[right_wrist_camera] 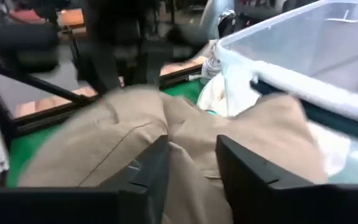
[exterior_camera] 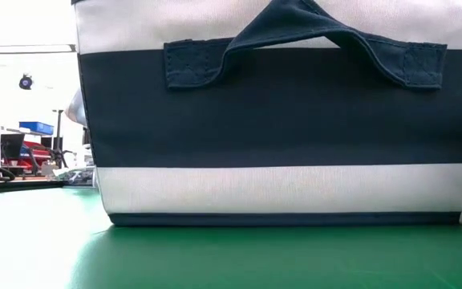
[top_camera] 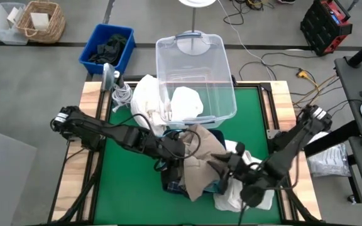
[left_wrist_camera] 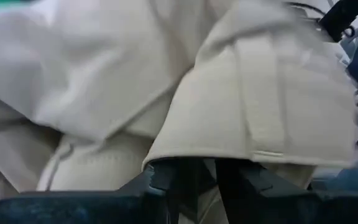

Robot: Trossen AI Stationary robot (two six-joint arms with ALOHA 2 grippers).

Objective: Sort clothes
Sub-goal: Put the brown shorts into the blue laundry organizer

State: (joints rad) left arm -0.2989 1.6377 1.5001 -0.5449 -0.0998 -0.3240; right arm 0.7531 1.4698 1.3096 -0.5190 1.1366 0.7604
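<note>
Both grippers are on the khaki garment (top_camera: 200, 160), which is held over a navy-and-white striped fabric bin of clothes at the middle of the green mat (top_camera: 131, 188). From the wrist view, the left gripper (left_wrist_camera: 197, 177) has its fingers pinched close on a folded hem of the khaki cloth, so it looks shut on it. The right gripper (right_wrist_camera: 191, 168) has its fingers spread a little with khaki fabric bunched between and around them; I cannot tell whether it truly holds the cloth or only rests in it.

Under the khaki is the striped bin; white garments (top_camera: 234, 191) lie on the mat to its right. Main risk, as I judge it: with two arms on one piece, pulling in different directions would stretch it or tear it out of the weaker grip, likely the right. Lifting could also drag the pieces beneath, since the khaki is over them and folds may be caught together.

Farther back stands the clear bin (top_camera: 197, 78) with a white piece (top_camera: 186, 103) inside and another white garment (top_camera: 146, 97) hanging at its left wall. The khaki's far edge lies just beside the bin's near rim, so a low carry could snag there or shove the bin. A white cable (top_camera: 121, 94) lies coiled near the left arm's path and could be hooked. Beyond the table sits a blue box (top_camera: 105, 47) with dark clothes.
</note>
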